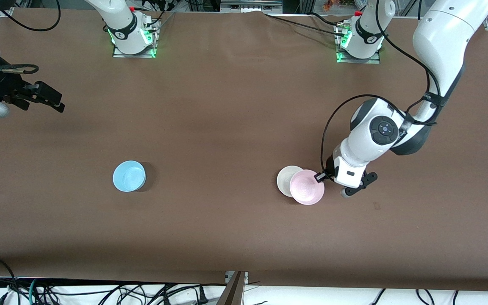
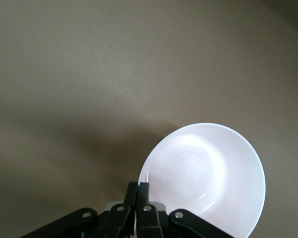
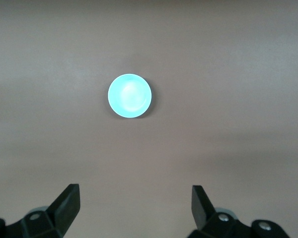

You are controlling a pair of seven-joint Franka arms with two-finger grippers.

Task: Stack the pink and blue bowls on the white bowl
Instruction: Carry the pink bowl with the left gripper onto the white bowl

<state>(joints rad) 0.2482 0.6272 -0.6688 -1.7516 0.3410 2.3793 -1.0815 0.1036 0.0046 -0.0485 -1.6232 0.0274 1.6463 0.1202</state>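
Front view: our left gripper (image 1: pixel 321 177) is clamped on the rim of the pink bowl (image 1: pixel 307 187), at roughly the bowl's 2 o'clock edge as that camera shows it. Pink bowl overlaps the white bowl (image 1: pixel 285 179), which peeks out at its 10 o'clock; we can't tell whether pink is riding on white's rim or held just above it. Left wrist view shows the fingers (image 2: pixel 137 198) pinched tight on the rim, pink bowl (image 2: pixel 203 181) tilted, mouth up but canted.

Blue bowl (image 1: pixel 129 176) sits alone, upright, well apart, toward the right arm's end of the table. Our right gripper (image 1: pixel 47 99) waits up in the air at that end, jaws wide, nothing in them; its wrist camera sees the blue bowl (image 3: pixel 129 95) below.

Risks as we judge them:
- Pink is off-centre from white. Release now and it likely lands cocked on white's rim or slides off.
- A thin rim pinch can let the bowl swing or slip.
- Dragging pink sideways could shove white along the table.

Bowls are round, so no long axis; all three mouths face up, pink's tipped.
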